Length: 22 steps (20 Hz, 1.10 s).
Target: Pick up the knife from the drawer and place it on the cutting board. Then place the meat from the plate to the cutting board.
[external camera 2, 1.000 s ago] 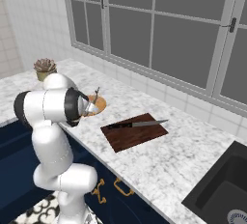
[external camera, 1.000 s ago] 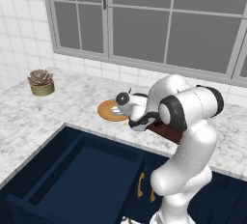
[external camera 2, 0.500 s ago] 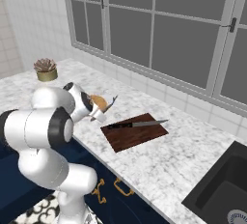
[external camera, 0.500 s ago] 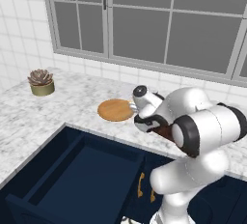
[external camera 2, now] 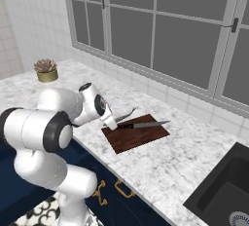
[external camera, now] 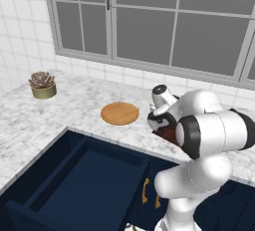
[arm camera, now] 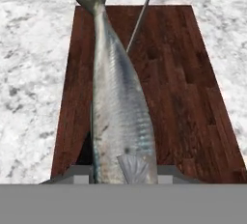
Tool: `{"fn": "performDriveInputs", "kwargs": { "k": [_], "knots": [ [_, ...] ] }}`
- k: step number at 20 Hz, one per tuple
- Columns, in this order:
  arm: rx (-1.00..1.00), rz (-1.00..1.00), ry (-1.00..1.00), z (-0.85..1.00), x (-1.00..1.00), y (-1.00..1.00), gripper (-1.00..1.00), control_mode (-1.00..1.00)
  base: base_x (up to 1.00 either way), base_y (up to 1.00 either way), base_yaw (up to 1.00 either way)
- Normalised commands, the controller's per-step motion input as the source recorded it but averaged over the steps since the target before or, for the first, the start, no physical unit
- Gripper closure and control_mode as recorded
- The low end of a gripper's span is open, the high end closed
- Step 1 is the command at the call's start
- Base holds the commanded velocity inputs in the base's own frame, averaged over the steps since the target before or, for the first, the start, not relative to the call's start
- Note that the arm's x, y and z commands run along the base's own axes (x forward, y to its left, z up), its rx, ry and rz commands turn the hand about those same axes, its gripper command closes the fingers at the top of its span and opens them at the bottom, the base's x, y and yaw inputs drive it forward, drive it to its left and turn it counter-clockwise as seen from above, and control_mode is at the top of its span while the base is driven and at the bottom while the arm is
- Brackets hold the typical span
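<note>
My gripper (external camera 2: 112, 122) is shut on the meat (external camera 2: 125, 116), a silvery grey fish, and holds it over the near left end of the dark reddish-brown cutting board (external camera 2: 138, 138). In the hand view the meat (arm camera: 120, 112) runs lengthwise over the cutting board (arm camera: 183, 88), its forked tail pointing away. The knife (external camera 2: 146, 124) lies slantwise across the board, and its blade (arm camera: 141, 18) shows beside the tail. The orange-tan plate (external camera: 120, 113) lies bare on the counter, left of the arm. The navy drawer (external camera: 84, 180) stands pulled out below the counter.
A potted succulent (external camera: 43, 85) stands at the far left of the marble counter. A dark sink (external camera 2: 226, 191) is set into the counter at the right. Brass handles (external camera: 145, 190) show on the cabinet fronts beside the arm's base. Windows line the back wall.
The arm has swung right from the plate to the cutting board, carrying the fish with it. The plate is left bare. The knife has not moved.
</note>
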Motion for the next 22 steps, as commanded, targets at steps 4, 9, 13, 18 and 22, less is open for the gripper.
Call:
{"fn": "performDriveInputs", "kwargs": {
  "k": [4,9,13,18,22],
  "knots": [
    [-0.02,-0.22,-0.01,-0.59,0.0,-0.27,1.0,-1.0,0.0,0.0,0.0],
    [0.0,-0.19,0.0,-0.26,0.0,-0.38,-1.0,-1.0,0.0,0.0,0.0],
    [0.0,-0.14,-0.03,0.0,-0.06,-0.05,-1.0,-1.0,0.0,0.0,0.0],
    [0.0,-0.09,-0.11,0.0,-0.1,0.0,-1.0,-1.0,0.0,0.0,0.0],
    [0.0,-0.02,-0.19,0.0,-0.45,0.1,-1.0,-1.0,0.0,0.0,0.0]
  ]
}}
